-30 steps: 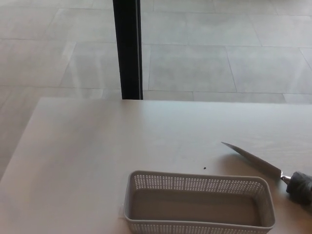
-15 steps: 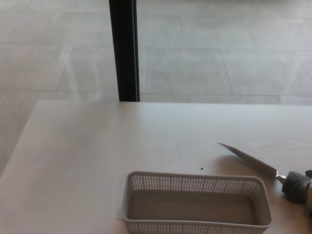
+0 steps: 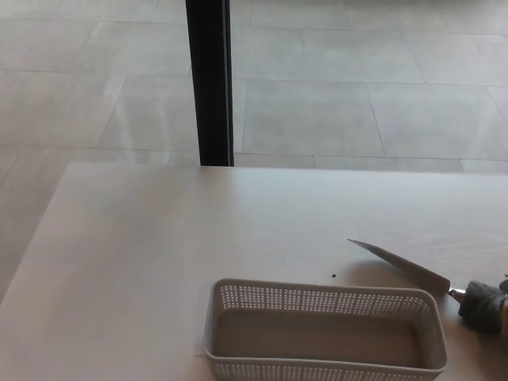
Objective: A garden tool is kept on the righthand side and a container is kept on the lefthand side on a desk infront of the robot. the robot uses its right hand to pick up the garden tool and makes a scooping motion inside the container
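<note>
Head view: perforated rectangular container (image 3: pixel 321 329)

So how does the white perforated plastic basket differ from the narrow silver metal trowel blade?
The white perforated plastic basket is a wide, open box with mesh walls; the narrow silver metal trowel blade is flat, solid and pointed. The basket sits square near the desk's front edge; the blade is held slanted at its right. Only the basket is on the pale desk.

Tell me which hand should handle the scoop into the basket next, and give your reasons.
Right. The garden tool is held above the desk to the right of the basket, its dark handle at the right edge, on the right arm's side. Neither hand shows clearly.
</note>
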Motion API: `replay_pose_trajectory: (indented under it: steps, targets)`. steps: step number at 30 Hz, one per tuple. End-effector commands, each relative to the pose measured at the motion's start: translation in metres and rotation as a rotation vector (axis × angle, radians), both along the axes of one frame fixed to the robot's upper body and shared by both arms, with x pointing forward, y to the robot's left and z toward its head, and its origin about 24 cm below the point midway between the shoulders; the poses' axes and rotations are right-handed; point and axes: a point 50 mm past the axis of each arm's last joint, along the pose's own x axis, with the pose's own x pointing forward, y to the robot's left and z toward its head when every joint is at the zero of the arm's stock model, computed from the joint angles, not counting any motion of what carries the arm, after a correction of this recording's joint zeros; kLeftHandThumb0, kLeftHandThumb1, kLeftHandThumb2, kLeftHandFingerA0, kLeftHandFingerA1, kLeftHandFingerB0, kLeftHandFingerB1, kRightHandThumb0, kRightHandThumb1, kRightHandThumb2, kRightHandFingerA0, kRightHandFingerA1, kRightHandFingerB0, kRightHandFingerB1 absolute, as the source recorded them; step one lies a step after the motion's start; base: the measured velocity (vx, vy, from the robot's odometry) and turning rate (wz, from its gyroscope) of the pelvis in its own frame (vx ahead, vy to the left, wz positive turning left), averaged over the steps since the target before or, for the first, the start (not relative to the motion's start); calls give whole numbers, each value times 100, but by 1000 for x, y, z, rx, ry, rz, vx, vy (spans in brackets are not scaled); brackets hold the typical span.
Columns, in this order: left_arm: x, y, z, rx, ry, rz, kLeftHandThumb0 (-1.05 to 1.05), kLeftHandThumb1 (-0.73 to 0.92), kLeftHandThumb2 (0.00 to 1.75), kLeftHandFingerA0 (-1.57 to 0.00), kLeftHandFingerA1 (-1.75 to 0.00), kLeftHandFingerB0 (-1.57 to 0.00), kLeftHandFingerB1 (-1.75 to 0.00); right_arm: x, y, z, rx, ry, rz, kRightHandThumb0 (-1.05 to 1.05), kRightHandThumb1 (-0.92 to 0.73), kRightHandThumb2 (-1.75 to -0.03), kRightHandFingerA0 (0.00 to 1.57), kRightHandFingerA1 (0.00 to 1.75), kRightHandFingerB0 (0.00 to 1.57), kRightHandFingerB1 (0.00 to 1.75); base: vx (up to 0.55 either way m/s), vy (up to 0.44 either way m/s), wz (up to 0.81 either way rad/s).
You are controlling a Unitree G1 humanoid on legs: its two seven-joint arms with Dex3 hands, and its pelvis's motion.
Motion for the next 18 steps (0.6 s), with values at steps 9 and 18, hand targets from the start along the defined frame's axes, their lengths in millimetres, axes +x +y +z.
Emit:
replay_pose_trajectory:
  steps: [9, 18]
  targets:
    - [-1, 6, 4, 15, 14, -9, -52, -3, 111, -96, -101, -86, -94, -64, -21, -65, -81, -17, -8, -38, -79, -70, 88, 175, 72, 125, 0, 0, 0]
    - [1, 6, 5, 1, 13, -10, -51, -2, 110, -88, -100, -80, -92, -57, -24, -38, 359, -517, -82, -19, -57, -95, 91, 175, 74, 151, 0, 0, 0]
